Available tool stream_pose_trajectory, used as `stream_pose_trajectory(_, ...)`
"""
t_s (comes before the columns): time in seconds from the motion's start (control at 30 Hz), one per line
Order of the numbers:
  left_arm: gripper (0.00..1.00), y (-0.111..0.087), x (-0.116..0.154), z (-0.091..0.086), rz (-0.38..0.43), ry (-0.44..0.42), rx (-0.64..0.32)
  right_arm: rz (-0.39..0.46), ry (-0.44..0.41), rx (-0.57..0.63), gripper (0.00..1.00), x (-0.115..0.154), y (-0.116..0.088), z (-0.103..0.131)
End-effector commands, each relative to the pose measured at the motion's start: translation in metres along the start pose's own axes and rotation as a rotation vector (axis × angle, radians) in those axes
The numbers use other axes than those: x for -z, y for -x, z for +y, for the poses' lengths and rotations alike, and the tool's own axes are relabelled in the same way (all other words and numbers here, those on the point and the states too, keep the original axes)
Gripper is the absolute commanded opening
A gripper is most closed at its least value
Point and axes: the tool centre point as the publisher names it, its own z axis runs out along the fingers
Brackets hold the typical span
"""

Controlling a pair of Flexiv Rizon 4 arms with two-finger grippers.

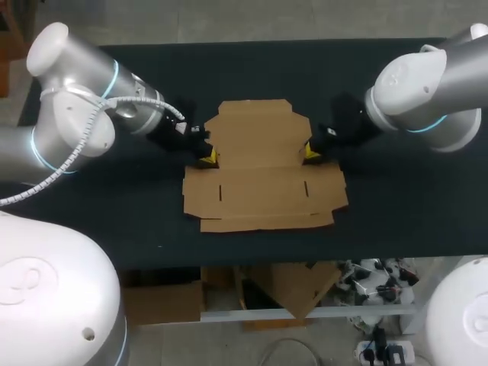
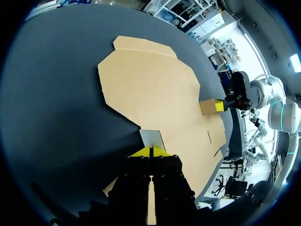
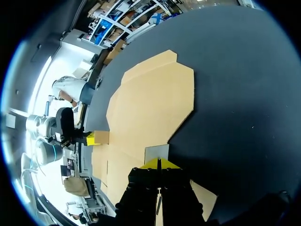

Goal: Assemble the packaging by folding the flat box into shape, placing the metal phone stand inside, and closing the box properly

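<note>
gripping flat box, left gripper clamped on left flap, right gripper on right flap, edges hidden

No writing, label, number or sign could be read in any of the views. The flat cardboard box showed plain brown faces, and grey-white on the flaps at the grippers.
</note>
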Motion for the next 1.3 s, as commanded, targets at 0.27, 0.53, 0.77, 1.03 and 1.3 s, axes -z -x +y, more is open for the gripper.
stream_pose_trajectory(0.27,0.0,-0.01,-0.007,-0.003,-0.06,-0.001,-0.007,-0.014,-0.013,-0.004,0.0,-0.005,-0.001,0.002)
stream_pose_trajectory(0.53,0.0,-0.01,-0.008,-0.003,-0.069,-0.002,-0.007,-0.015,-0.016,-0.009,0.0,-0.006,0.001,0.002)
stream_pose_trajectory(0.77,0.0,-0.011,-0.008,-0.003,-0.074,-0.007,-0.008,-0.013,-0.026,-0.011,0.0,-0.009,0.002,0.005)
stream_pose_trajectory(1.03,0.0,-0.013,-0.012,-0.004,-0.083,-0.001,-0.013,-0.015,-0.034,0.001,0.0,-0.012,-0.003,0.008)
stream_pose_trajectory(1.3,0.0,-0.014,-0.016,-0.005,-0.1,-0.003,-0.008,-0.024,-0.043,0.005,0.0,-0.015,-0.006,0.009)
